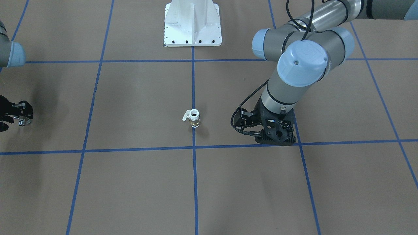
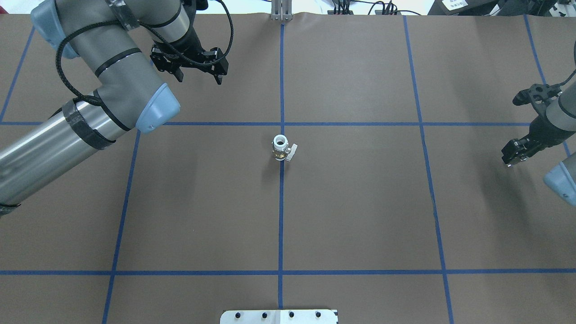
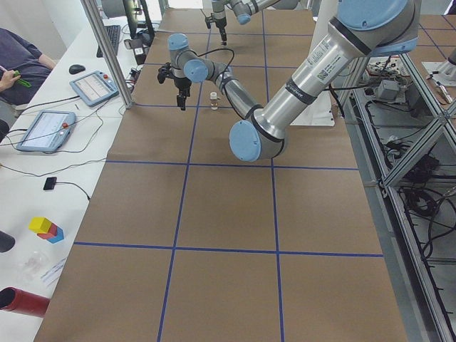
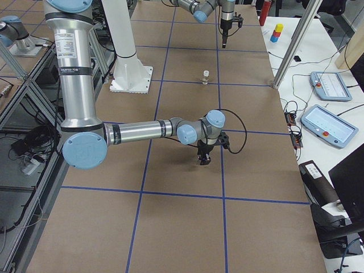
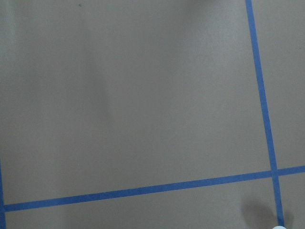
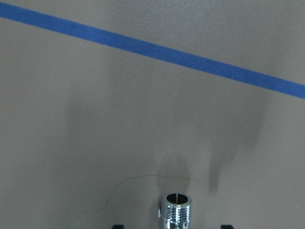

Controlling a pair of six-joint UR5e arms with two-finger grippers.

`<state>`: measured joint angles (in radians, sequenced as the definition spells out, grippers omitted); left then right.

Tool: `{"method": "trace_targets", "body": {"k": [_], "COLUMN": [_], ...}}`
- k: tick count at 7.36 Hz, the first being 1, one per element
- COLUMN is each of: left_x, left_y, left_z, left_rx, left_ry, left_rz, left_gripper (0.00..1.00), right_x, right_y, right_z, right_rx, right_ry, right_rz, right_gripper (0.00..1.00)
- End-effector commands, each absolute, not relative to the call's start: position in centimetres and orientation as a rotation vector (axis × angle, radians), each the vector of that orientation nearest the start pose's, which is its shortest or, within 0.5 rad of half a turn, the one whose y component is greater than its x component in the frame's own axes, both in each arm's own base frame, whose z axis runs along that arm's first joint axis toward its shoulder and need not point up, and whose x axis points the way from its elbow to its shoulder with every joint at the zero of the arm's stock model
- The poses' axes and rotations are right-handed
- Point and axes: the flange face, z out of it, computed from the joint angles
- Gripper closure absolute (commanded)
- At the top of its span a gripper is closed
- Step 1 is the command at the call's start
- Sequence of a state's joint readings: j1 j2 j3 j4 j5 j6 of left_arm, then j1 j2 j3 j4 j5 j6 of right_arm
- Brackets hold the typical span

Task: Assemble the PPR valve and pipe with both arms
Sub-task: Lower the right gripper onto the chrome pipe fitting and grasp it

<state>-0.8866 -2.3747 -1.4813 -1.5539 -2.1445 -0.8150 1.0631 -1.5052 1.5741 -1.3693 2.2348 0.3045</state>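
The PPR valve (image 1: pixel 194 118) stands upright on the blue centre tape line, white socket up, brass middle, and white lever to one side; it also shows in the overhead view (image 2: pixel 281 147). My left gripper (image 2: pixel 198 77) is open and empty, above the table on the far side of the valve and to its left (image 1: pixel 274 139). My right gripper (image 2: pixel 513 156) is far out at the right. It is closing around the pipe (image 6: pixel 175 213), a shiny silver threaded fitting.
The robot's white pedestal (image 1: pixel 192 24) stands at the table's near edge. Blue tape lines (image 2: pixel 281 202) grid the brown table. Tablets (image 3: pixel 43 130) and coloured blocks (image 3: pixel 46 228) lie on the side bench beyond the table.
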Motion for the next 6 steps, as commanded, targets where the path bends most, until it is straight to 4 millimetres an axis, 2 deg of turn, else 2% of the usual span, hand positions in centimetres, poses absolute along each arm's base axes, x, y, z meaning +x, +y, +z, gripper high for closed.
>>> {"method": "trace_targets", "body": {"k": [1,2,3,4,5,6], "left_x": [40.1,40.1,40.1,40.1,40.0,39.8], "left_y": [-61.8,-61.8,-61.7,-61.8,-61.8,-61.8], "left_z": [19.9,20.1,20.0,20.1,20.4,21.3], "left_rx": [0.121,0.120,0.121,0.121,0.119,0.113], "left_ry": [0.864,0.863,0.864,0.862,0.861,0.855], "left_rz": [0.077,0.076,0.077,0.075,0.075,0.073], "left_gripper": [0.00,0.00,0.00,0.00,0.00,0.00], "right_x": [-19.8,-19.7,-19.7,-19.7,-17.6,-15.8], "right_y": [-50.4,-50.4,-50.3,-50.4,-51.6,-54.1], "right_z": [60.8,60.7,60.6,59.8,57.5,54.2], "right_rx": [-0.020,-0.017,-0.017,-0.010,0.003,-0.013], "right_ry": [-0.712,-0.714,-0.721,-0.741,-0.808,-0.863], "right_rz": [-0.286,-0.287,-0.291,-0.293,-0.259,-0.208], "right_gripper": [0.60,0.71,0.86,1.00,1.00,1.00]}}
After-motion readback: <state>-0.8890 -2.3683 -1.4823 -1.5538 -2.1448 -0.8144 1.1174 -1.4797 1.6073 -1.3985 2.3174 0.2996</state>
